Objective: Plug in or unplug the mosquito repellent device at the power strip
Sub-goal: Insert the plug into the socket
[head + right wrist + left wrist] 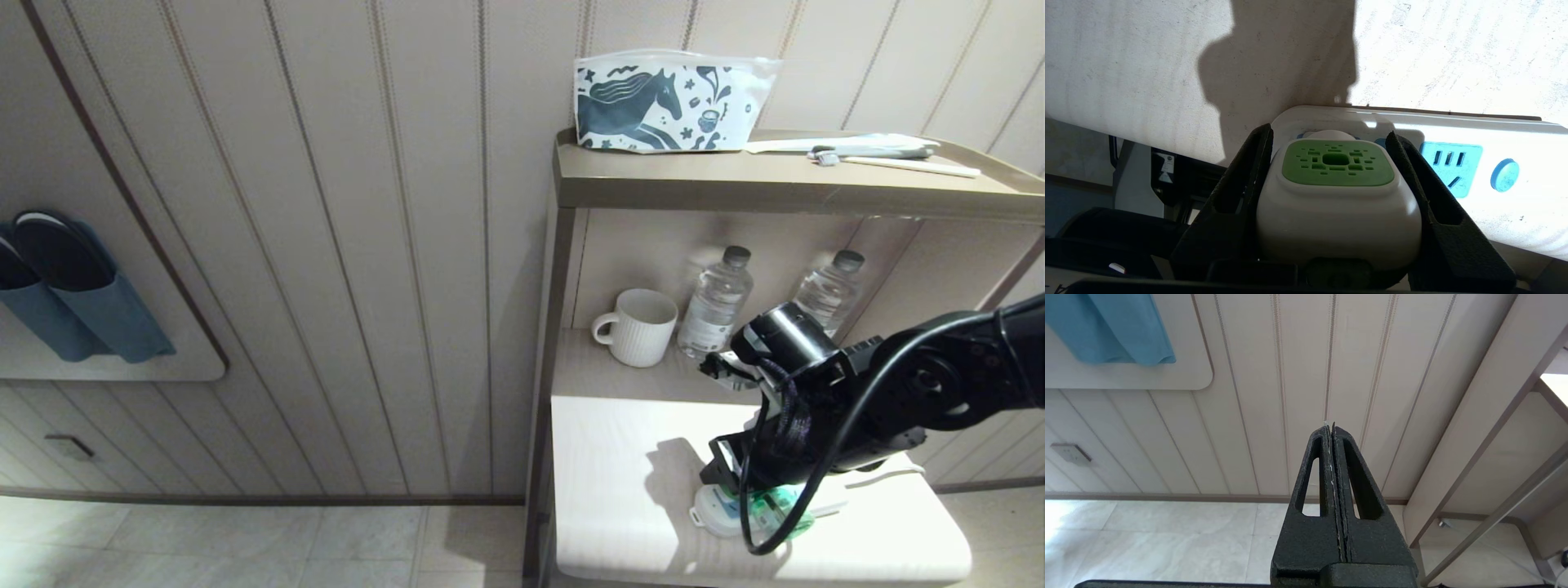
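Pale tabletop under power strip

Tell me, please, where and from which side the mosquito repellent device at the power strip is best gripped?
Probably by the white head's two opposite flat sides, coming straight over the green vented top. The right gripper is already shut on the mosquito repellent device that way; its rounded white body fills the gap between the fingers, at the power strip end socket.
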Available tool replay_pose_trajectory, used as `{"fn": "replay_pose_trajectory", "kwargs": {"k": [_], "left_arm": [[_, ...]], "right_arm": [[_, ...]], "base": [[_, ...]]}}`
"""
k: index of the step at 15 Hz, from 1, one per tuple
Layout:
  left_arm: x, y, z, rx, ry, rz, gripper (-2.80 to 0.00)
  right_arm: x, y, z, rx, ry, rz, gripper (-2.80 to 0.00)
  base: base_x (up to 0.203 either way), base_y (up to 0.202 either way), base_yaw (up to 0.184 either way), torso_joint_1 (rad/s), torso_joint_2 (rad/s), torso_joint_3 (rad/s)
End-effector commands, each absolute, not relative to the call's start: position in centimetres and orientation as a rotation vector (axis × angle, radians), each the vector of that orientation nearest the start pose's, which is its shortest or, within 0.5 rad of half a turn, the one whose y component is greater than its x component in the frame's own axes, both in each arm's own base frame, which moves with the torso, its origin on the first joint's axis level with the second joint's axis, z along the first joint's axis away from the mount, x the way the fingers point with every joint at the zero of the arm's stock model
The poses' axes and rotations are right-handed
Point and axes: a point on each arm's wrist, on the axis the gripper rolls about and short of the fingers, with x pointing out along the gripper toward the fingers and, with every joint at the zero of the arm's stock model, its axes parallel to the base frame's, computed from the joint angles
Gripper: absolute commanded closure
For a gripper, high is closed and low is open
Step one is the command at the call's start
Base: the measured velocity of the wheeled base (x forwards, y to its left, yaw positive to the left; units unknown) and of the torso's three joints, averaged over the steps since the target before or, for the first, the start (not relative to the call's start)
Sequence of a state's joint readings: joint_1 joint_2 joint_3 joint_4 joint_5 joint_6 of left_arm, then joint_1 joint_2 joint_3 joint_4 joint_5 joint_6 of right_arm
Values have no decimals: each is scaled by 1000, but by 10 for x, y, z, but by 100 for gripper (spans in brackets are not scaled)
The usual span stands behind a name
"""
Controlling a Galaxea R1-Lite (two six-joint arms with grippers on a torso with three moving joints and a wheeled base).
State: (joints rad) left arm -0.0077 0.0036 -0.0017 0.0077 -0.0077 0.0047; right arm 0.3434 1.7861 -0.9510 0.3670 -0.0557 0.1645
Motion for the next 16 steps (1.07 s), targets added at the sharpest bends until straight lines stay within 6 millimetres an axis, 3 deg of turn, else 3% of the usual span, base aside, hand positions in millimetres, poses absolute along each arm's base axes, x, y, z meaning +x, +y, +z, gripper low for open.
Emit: {"fn": "replay_pose_trajectory", "kwargs": {"k": [1,6,11,12,16], "left_arm": [[-23,0,76,5,8,-15,0],[-23,0,76,5,8,-15,0],[-23,0,76,5,8,-15,0],[-23,0,76,5,8,-15,0],[-23,0,75,5,10,-15,0]], "right_arm": [[256,90,118,-94,1188,154,0],[261,92,116,-90,1157,154,0],[269,93,126,-118,1107,106,0],[268,93,126,-129,1101,96,-280],[266,90,128,-126,1096,91,-280]], "base": [[0,0,0,0,0,0],[0,0,0,0,0,0],[0,0,0,0,0,0],[0,0,0,0,0,0],[0,0,0,0,0,0]]}}
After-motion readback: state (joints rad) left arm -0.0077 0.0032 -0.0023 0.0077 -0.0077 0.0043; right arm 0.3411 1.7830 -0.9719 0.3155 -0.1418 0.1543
